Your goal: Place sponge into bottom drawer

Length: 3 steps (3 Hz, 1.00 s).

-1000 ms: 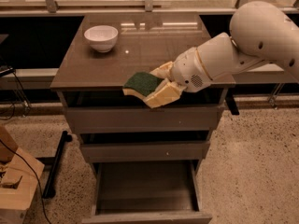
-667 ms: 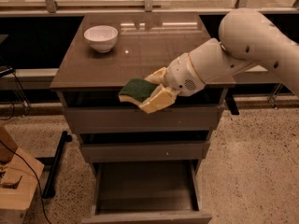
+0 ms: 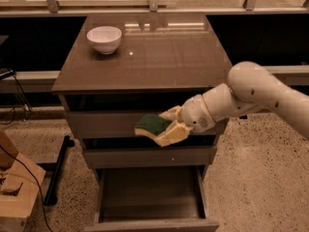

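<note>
The sponge [image 3: 152, 124], dark green on top with yellow foam beneath, is held in my gripper [image 3: 166, 128] in front of the cabinet's top drawer front, well above the floor. My gripper's yellowish fingers [image 3: 170, 136] are shut on the sponge from the right; the white arm reaches in from the right edge. The bottom drawer [image 3: 150, 191] is pulled out below, directly under the sponge, a wide shallow tray with nothing visible in it.
A white bowl [image 3: 104, 38] stands at the back left of the cabinet top [image 3: 159, 57]. The two upper drawers [image 3: 106, 124] are closed. A cardboard box [image 3: 14, 192] and cables lie on the floor to the left.
My gripper with the sponge has moved down from the level of the cabinet top's front edge to in front of the top drawer, and the arm has lowered.
</note>
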Tool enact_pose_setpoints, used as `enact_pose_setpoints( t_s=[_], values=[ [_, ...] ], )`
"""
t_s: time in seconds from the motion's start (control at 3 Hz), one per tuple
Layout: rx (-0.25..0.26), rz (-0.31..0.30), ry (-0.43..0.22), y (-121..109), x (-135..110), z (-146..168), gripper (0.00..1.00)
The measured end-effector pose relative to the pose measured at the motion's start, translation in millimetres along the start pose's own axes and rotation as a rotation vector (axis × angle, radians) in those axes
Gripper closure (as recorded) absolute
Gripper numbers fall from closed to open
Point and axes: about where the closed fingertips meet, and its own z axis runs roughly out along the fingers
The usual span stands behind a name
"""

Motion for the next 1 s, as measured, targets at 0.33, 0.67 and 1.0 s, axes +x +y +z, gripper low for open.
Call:
enact_pose_setpoints(
  t_s=[0.33,0.67,1.0],
  values=[
    [-0.005,0.077,-0.079,-11.6,60.2,18.5,1.0],
    [-0.015,0.097,-0.094,-15.3,74.2,26.0,1.0],
    [-0.018,0.124,-0.054,-18.5,89.8,33.7,1.0]
  ],
)
